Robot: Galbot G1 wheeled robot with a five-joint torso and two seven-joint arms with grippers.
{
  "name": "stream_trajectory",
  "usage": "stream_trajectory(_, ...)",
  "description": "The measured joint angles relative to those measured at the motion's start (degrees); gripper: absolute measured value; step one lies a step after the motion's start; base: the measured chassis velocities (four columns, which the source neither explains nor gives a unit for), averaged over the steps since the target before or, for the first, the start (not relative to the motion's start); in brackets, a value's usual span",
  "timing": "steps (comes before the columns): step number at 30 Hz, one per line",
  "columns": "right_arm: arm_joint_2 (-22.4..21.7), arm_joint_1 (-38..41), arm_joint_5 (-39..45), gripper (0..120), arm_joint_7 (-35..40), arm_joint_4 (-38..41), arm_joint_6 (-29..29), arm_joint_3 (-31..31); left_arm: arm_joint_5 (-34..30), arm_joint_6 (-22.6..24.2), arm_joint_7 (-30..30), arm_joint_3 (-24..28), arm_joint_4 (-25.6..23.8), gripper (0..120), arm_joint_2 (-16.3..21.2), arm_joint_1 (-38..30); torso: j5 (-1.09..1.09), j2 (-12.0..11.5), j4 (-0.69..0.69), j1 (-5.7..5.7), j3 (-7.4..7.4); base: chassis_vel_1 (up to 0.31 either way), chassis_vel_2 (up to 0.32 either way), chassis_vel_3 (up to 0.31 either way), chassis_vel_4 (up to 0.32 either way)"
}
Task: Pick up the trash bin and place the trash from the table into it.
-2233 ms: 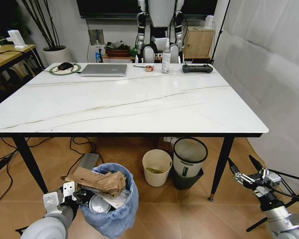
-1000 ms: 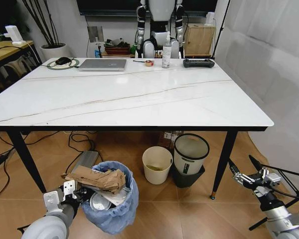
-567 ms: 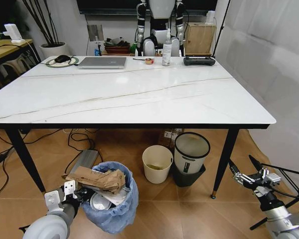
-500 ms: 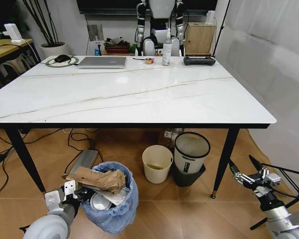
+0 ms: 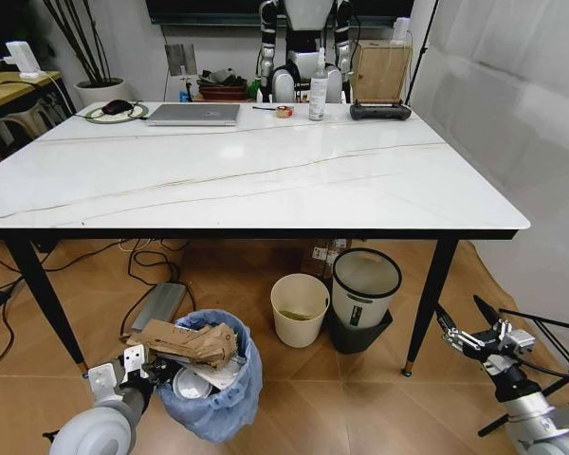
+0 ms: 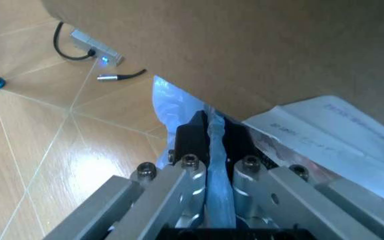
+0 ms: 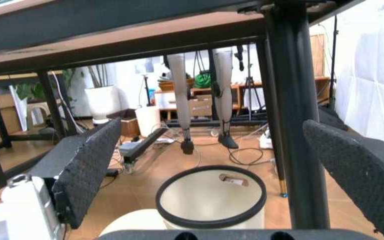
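The trash bin (image 5: 218, 393), lined with a crinkly light-blue bag, sits low at my left above the wooden floor in front of the table (image 5: 266, 180). My left gripper (image 5: 148, 366) is shut on the bag's rim; in the left wrist view its black fingers (image 6: 190, 141) pinch the blue plastic (image 6: 166, 97). Trash fills the bin: a brown paper bag (image 5: 185, 341) lies across the top, with a white lid (image 5: 192, 384) below it. My right gripper (image 5: 463, 327) hangs open at the right, near the table leg (image 5: 425, 303), with nothing between its pads (image 7: 85, 170).
Under the table stand a cream bucket (image 5: 299, 308) and a white-and-dark-grey bin (image 5: 363, 287). At the table's far edge are a grey laptop (image 5: 194, 114), a bottle (image 5: 318, 95), a tape roll (image 5: 284, 111) and a black controller (image 5: 379, 111). Cables trail on the floor at the left.
The whole head picture has shifted a little, so the camera has moved. The bin stays in my left gripper and both arms keep their poses.
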Motion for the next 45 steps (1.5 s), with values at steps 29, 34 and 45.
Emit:
stream_trajectory(29,0.00,0.00,0.00,100,0.00,0.00,0.00,0.00,1.55,-1.11,1.67,-0.07,1.10,0,-0.44,-0.03,0.00,-4.92,0.00,-1.70,-3.21,0.000,0.000,0.000,0.000)
stream_trajectory(34,0.00,0.00,0.00,100,0.00,0.00,0.00,0.00,1.81,-1.51,1.97,0.26,2.36,0,-0.92,-0.77,0.00,-5.70,0.00,-1.98,-3.72,0.000,0.000,0.000,0.000)
stream_trajectory(45,0.00,0.00,0.00,100,0.00,0.00,0.00,0.00,2.47,-2.06,2.76,1.20,4.60,0,-1.79,-2.17,0.00,-7.24,0.00,-2.47,-4.78,0.000,0.000,0.000,0.000)
